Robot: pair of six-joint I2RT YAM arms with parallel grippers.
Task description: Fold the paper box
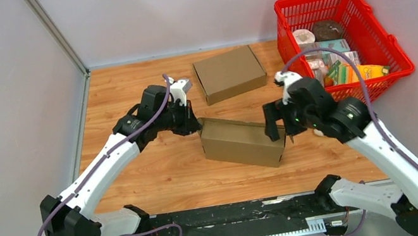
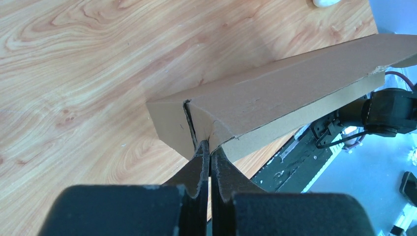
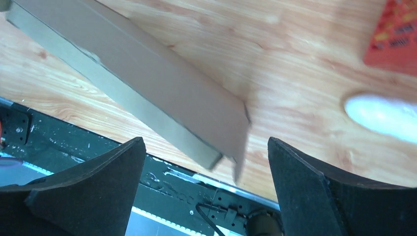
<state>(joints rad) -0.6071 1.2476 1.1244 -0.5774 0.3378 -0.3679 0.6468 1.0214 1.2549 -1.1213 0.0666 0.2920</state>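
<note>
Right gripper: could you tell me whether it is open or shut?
Open: on the right gripper, the fingers stand wide apart, closed on nothing; the box shows between them.

The paper box (image 1: 241,141) is brown cardboard, matt and faintly fibrous, its cut edges rough. The table (image 1: 159,177) is pale wood grain, smooth with a soft sheen. The second cardboard box (image 1: 229,73) near its far edge has the same dull finish. The basket (image 1: 383,34) at the far right corner is glossy red plastic mesh. The right gripper (image 3: 205,147) has matt black fingers (image 3: 88,191), slightly grainy.
</note>
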